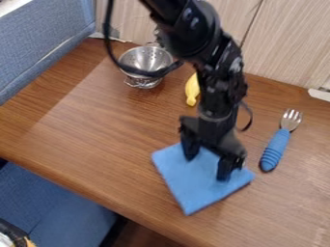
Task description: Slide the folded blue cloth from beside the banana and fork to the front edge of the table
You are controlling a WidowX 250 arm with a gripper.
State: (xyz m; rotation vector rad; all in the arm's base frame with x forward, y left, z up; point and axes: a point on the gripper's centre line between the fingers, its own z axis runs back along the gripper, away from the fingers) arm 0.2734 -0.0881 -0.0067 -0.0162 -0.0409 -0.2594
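The black gripper [207, 166] hangs from the top of the view, low over a blue cloth [193, 189]. Its two fingers stand apart, one over the cloth's upper part and the other near its right side, with cloth visible between them. Whether the fingertips touch the cloth I cannot tell. The cloth lies flat on the wooden table [109, 140], its upper edge partly hidden by the gripper.
A fork [276, 147] with a blue handle lies right of the cloth. A metal colander [145, 60] stands at the back left, partly behind the arm's cable. A yellow object [192, 91] lies beside the arm. The table's front edge runs below the cloth.
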